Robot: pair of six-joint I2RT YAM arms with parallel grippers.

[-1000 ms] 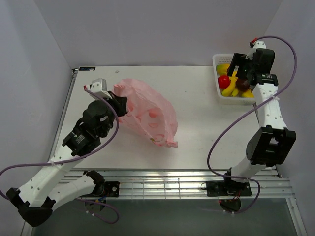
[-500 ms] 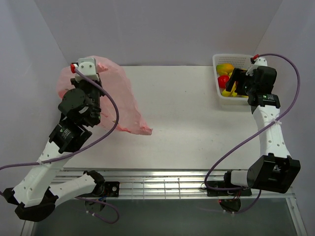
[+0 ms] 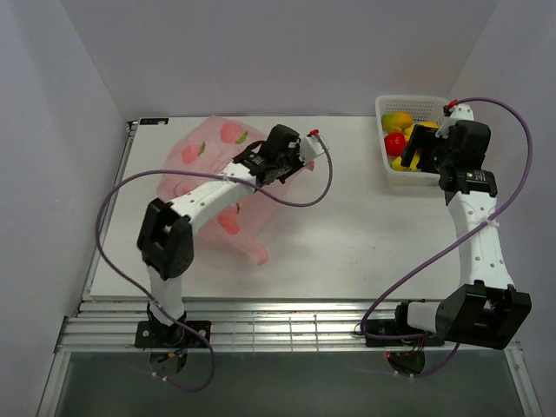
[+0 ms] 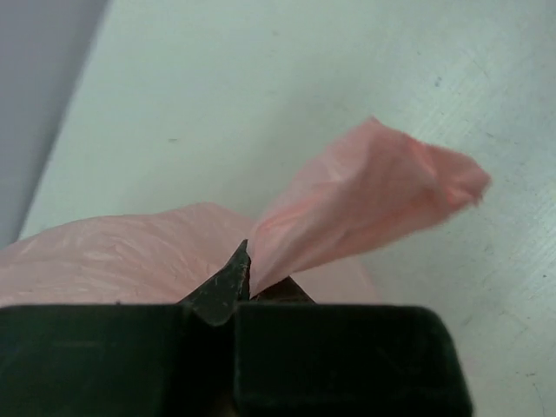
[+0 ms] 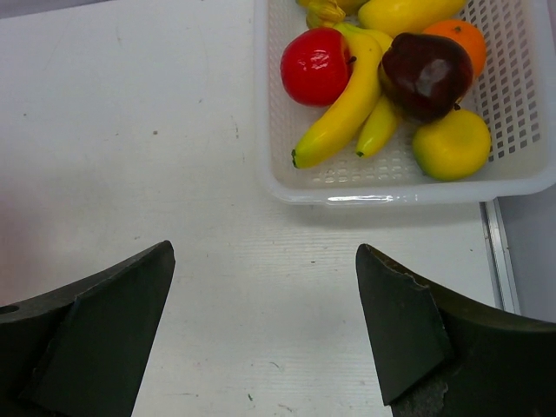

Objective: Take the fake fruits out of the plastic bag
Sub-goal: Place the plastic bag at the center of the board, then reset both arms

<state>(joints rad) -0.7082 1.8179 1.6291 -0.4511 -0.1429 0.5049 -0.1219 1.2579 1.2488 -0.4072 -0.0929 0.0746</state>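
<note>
1. My left hand is pinched tight on a fold of the plastic bag, with a twisted tail of film sticking out past my fingertips.
2. The bag is thin, pink and crinkly, printed with peach motifs. It lies slack on the left half of the table, partly under my left arm. I cannot tell whether any fruit is left inside.
3. I judge the step in hand to be lowering the bag to lay it down on the table. The film is slippery and light, so I should hold the pinch firm. I should set it down on the table and then let go.
4. My right hand hangs with its fingers spread wide and holds nothing, just in front of the white basket at the far right corner.
5. In that basket lie glossy fruits: a banana, a dark purple one, a red apple, a yellow-green one and an orange. They touch one another.
</note>
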